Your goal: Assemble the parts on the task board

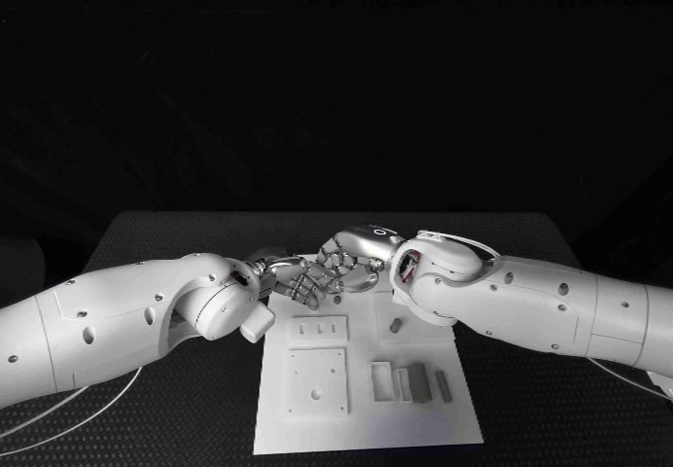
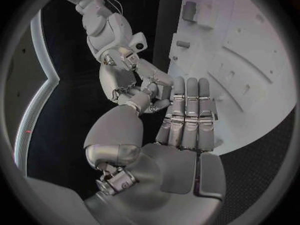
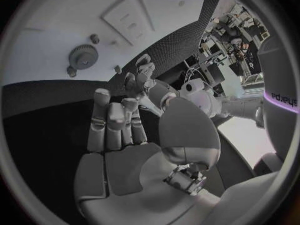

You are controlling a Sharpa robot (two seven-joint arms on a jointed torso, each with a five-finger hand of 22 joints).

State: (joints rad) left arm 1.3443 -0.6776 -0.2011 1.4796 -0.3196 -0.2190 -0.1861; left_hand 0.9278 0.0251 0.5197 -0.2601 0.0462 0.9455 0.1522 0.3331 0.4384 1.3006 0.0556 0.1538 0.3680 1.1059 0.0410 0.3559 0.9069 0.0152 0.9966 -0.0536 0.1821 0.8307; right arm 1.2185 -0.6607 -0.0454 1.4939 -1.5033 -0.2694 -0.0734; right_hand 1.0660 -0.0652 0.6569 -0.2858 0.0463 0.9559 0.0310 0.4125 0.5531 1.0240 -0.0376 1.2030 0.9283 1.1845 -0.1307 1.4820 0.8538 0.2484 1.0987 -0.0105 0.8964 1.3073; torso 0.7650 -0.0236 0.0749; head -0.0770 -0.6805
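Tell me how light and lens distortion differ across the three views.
Head view: dark room, bright board, straight edges. Left wrist view: fisheye bends the board; it looks washed out. Right wrist view: fisheye too; the gear stays readable.

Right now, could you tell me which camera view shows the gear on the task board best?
The right wrist view: the gear lies unobstructed, teeth visible, on the task board. In the head view the arms cover that area; the left wrist view doesn't clearly show it.

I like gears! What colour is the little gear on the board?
Grey; the gear shows best in the right wrist view.
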